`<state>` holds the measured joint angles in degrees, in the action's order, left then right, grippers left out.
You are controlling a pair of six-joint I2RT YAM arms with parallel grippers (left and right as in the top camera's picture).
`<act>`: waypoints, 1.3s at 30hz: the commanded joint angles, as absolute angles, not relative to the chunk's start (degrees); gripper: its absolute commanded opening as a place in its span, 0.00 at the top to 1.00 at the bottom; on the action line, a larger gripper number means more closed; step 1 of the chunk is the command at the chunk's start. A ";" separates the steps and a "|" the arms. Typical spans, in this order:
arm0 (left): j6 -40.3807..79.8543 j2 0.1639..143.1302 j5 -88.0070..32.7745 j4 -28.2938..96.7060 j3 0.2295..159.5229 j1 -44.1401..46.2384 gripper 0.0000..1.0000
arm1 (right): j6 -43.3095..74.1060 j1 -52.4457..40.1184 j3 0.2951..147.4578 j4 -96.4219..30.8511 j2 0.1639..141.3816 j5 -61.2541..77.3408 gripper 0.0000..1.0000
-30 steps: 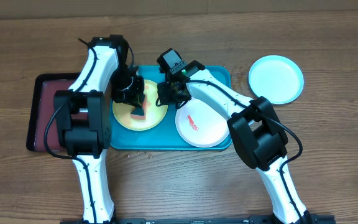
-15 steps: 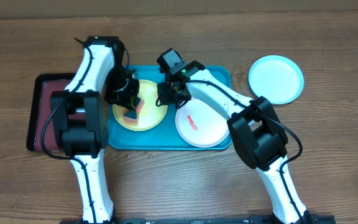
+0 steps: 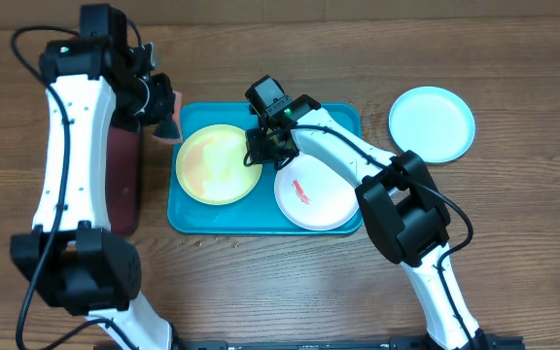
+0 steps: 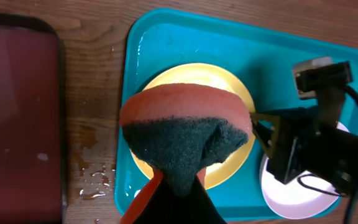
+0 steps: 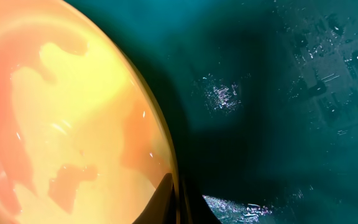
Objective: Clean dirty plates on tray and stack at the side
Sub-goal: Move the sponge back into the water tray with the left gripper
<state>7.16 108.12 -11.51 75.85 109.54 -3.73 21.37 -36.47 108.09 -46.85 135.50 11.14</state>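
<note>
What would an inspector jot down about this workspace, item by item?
Surface: wooden table, with water drops beside the teal tray.
Job's things: teal tray holds a yellow-green plate with faint orange smears and a white plate with a red smear; light blue plate sits on the table at right.
Also for the job: dark red tray at left.
Grippers: left gripper shut on a sponge, held in the air; right gripper shut at the yellow-green plate's rim.
Cables: black cables run along the arms.
Surroundings: nothing seen.
</note>
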 commanded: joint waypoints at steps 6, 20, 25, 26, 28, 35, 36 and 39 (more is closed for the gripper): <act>9.72 108.60 -10.41 66.76 97.21 -2.17 0.96 | 20.95 -37.01 106.98 -46.94 137.45 9.93 0.96; 18.26 108.18 -0.82 66.57 99.66 -13.78 0.96 | 20.95 -37.01 106.98 -46.76 137.45 9.93 0.96; 19.20 108.60 3.73 65.30 98.61 -19.20 0.96 | 20.95 -37.01 106.98 -46.74 137.45 9.93 0.96; 20.62 108.64 6.24 64.77 98.08 -20.16 0.96 | 20.95 -37.01 106.98 -46.74 137.45 9.96 0.96; 22.52 108.66 8.49 63.57 96.40 -21.56 0.96 | 20.95 -37.01 106.98 -46.74 137.45 9.93 0.96; 22.33 108.71 5.65 54.54 86.50 -24.32 0.96 | 20.95 -37.01 106.98 -46.54 137.45 9.96 0.96; 21.56 108.71 4.03 53.60 85.34 -24.38 0.96 | 20.97 -37.01 106.98 -46.57 137.45 9.96 0.96; 20.56 108.73 -0.19 51.24 82.70 -24.38 0.95 | 20.97 -37.01 106.98 -46.50 137.45 9.96 0.96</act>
